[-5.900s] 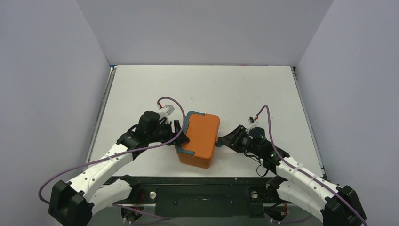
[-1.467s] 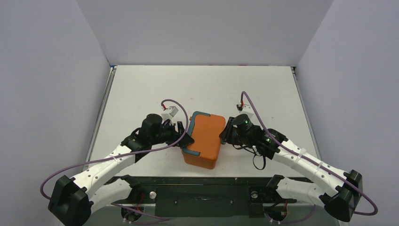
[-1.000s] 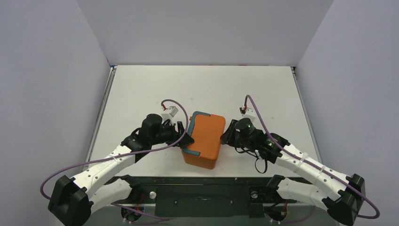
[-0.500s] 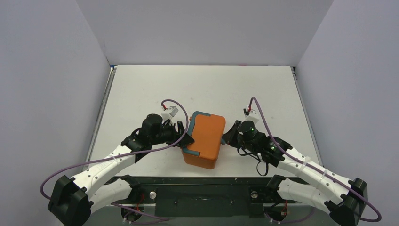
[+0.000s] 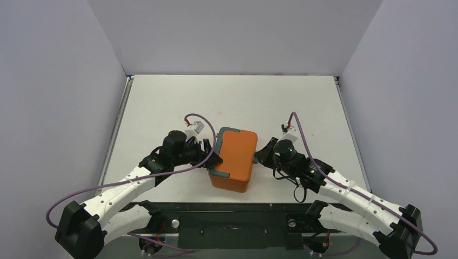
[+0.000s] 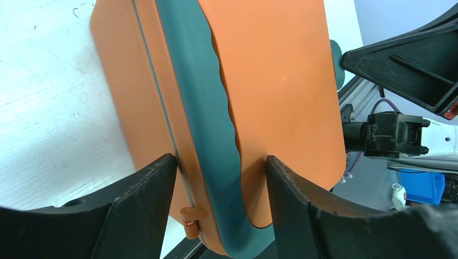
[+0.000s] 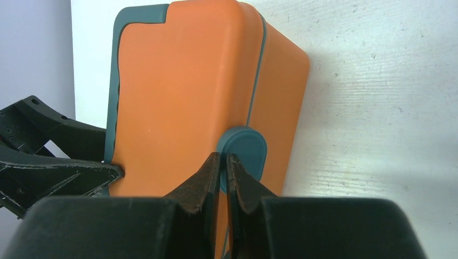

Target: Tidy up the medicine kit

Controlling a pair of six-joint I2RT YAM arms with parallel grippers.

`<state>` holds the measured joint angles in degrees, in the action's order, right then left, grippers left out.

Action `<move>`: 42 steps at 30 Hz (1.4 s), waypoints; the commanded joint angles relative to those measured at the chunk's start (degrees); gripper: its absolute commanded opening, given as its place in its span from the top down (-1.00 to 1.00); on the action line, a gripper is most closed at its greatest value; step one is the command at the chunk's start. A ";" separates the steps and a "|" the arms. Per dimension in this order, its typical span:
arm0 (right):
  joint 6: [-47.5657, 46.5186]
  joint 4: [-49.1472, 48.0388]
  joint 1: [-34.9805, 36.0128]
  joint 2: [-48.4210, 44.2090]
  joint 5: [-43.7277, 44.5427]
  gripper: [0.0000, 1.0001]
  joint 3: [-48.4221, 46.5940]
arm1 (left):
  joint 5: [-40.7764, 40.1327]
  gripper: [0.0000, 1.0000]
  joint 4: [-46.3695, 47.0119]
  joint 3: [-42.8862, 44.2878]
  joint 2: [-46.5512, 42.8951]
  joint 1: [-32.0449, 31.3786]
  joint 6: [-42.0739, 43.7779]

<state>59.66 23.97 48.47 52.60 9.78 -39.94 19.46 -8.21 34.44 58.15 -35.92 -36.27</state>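
The medicine kit, an orange box with its lid down, lies in the middle of the table. It also shows in the left wrist view and the right wrist view. My left gripper is closed on the kit. In the left wrist view the left gripper has its fingers astride the kit's left edge, with the teal handle between them. My right gripper is shut and empty. In the right wrist view the right gripper has its tips right at the teal latch on the kit's right side.
The white table is walled in by grey panels at the back and on both sides. A black rail with the arm bases runs along the near edge, close in front of the kit. Purple cables loop above both wrists.
Since the earliest frame the kit has shifted a little to the right. Over the last second my right wrist has drawn slightly back and to the right. The left arm has held still.
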 commanded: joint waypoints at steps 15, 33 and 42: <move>-1.58 0.45 1.36 3.59 -4.70 0.76 -0.95 | -0.40 -0.13 -5.97 -1.29 3.80 -2.44 2.47; -1.91 3.57 1.60 4.03 -3.56 0.78 -1.58 | -0.18 -0.13 -5.61 -1.10 4.90 -2.46 2.96; -1.82 3.99 1.59 3.37 -3.09 0.78 -0.95 | 0.00 -0.12 -5.49 -0.57 5.63 -2.53 2.95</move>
<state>57.45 26.11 48.47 54.63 11.20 -41.78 19.35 -8.25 35.53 60.05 -36.14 -36.36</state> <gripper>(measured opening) 0.114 0.572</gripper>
